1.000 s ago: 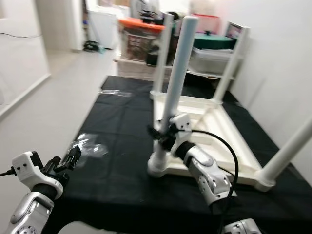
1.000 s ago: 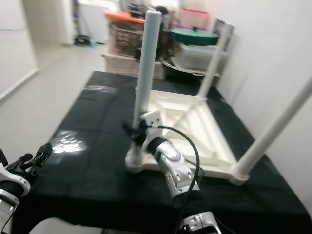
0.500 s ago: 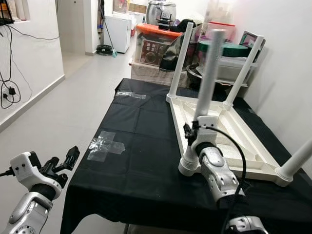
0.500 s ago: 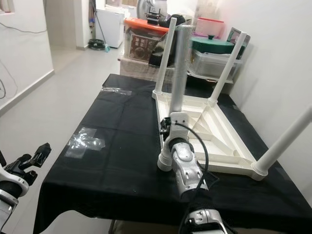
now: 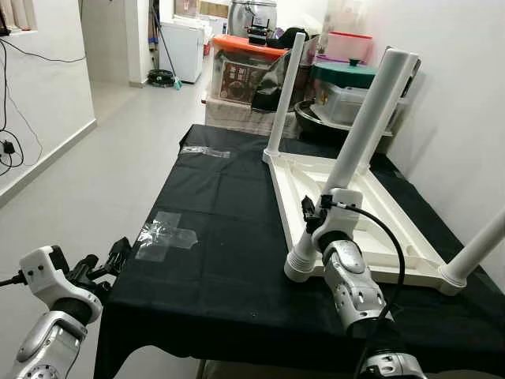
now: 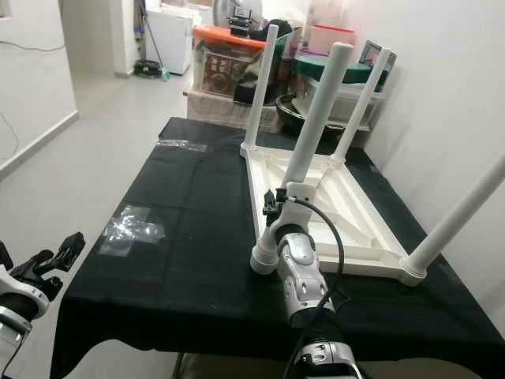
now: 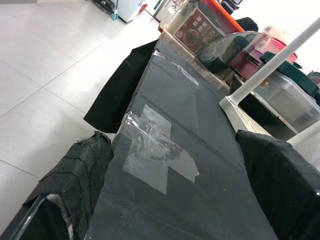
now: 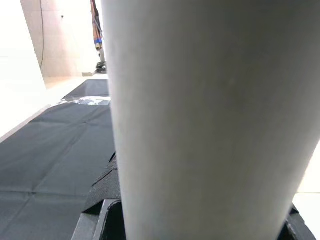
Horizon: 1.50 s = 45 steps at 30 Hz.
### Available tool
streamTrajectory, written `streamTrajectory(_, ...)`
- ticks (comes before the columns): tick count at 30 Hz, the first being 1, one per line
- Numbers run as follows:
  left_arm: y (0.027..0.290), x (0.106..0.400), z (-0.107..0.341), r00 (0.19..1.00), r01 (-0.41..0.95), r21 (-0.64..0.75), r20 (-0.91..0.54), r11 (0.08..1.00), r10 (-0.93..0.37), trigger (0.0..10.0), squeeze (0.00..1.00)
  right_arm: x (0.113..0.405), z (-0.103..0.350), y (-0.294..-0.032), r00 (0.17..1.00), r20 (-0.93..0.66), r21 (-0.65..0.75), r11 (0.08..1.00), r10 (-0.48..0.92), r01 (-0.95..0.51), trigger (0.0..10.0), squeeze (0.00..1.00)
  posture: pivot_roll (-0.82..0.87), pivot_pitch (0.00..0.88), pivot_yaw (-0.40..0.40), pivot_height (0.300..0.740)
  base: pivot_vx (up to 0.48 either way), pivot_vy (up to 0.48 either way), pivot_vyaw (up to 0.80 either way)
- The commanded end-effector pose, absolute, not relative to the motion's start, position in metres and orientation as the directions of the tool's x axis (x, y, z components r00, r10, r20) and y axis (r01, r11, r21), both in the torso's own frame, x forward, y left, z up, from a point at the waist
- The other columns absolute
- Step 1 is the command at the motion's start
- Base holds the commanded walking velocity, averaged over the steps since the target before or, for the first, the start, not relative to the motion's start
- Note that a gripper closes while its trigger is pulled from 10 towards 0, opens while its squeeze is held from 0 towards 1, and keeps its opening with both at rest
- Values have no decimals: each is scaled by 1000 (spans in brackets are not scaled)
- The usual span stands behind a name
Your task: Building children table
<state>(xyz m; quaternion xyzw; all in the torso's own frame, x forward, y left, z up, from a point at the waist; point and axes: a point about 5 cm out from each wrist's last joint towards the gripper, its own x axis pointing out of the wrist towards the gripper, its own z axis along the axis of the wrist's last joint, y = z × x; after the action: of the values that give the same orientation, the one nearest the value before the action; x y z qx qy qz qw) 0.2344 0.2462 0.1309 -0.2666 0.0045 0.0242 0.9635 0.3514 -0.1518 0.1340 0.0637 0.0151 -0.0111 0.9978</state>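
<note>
A white children's table [image 5: 276, 191] lies upside down on a black-clothed table [image 5: 213, 260], its legs pointing up. My right gripper [image 5: 314, 216] is shut on the near left leg [image 5: 364, 126], low on it and just above the corner socket; this leg leans to the right. In the right wrist view the leg [image 8: 200, 100] stands between the black fingers [image 8: 102, 200]. The far left leg [image 5: 286, 87] stands upright, and the near right leg [image 5: 483, 246] slants out of frame. My left gripper [image 5: 117, 254] hangs open off the table's near left corner, fingers [image 7: 80, 170] spread with nothing between them.
A patch of clear tape [image 5: 166, 234] sticks to the cloth on the left, and another strip [image 5: 207, 151] lies at the far end. Storage boxes and pots [image 5: 245, 67] crowd the space behind the table. A white wall [image 5: 465, 118] runs along the right; tiled floor [image 5: 79, 174] lies left.
The head camera has shifted. The leg in my right gripper has tipped from nearly upright to leaning right. My left gripper has stayed where it was.
</note>
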Motion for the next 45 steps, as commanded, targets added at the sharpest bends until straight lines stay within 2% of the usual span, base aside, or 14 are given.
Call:
streamTrajectory(1, 243, 237, 131, 999, -36, -510, -20, 860, 30, 10000, 0, 344, 106, -157, 989, -145, 110, 993, -31, 47, 10000, 0, 64, 0, -126, 740, 0, 0, 0)
streamTrajectory(12, 245, 235, 131, 999, -42, -508, -22, 860, 36, 10000, 0, 340, 115, -141, 994, -34, 46, 994, 105, -103, 10000, 0, 69, 0, -128, 740, 0, 0, 0)
streamTrajectory(18, 245, 236, 131, 999, -39, -508, -22, 860, 33, 10000, 0, 339, 113, -135, 986, -45, 40, 986, 161, -159, 10000, 0, 68, 0, -126, 740, 0, 0, 0)
streamTrajectory(21, 244, 237, 131, 999, -37, -508, -21, 861, 30, 10000, 0, 341, 108, -128, 972, -92, 82, 975, 215, -208, 10000, 0, 69, 0, -125, 740, 0, 0, 0)
streamTrajectory(28, 244, 237, 131, 999, -37, -507, -23, 861, 29, 10000, 0, 347, 107, -127, 959, -143, 162, 962, 243, -219, 10000, 0, 71, 0, -130, 740, 0, 0, 0)
streamTrajectory(37, 244, 236, 130, 999, -42, -507, -25, 861, 34, 10000, 0, 350, 110, -129, 961, -130, 155, 962, 244, -223, 10000, 0, 72, 0, -133, 740, 0, 0, 0)
streamTrajectory(45, 244, 236, 130, 999, -40, -506, -25, 861, 32, 10000, 0, 340, 104, -119, 949, -122, 138, 951, 292, -275, 10000, 0, 69, 0, -128, 740, 0, 0, 0)
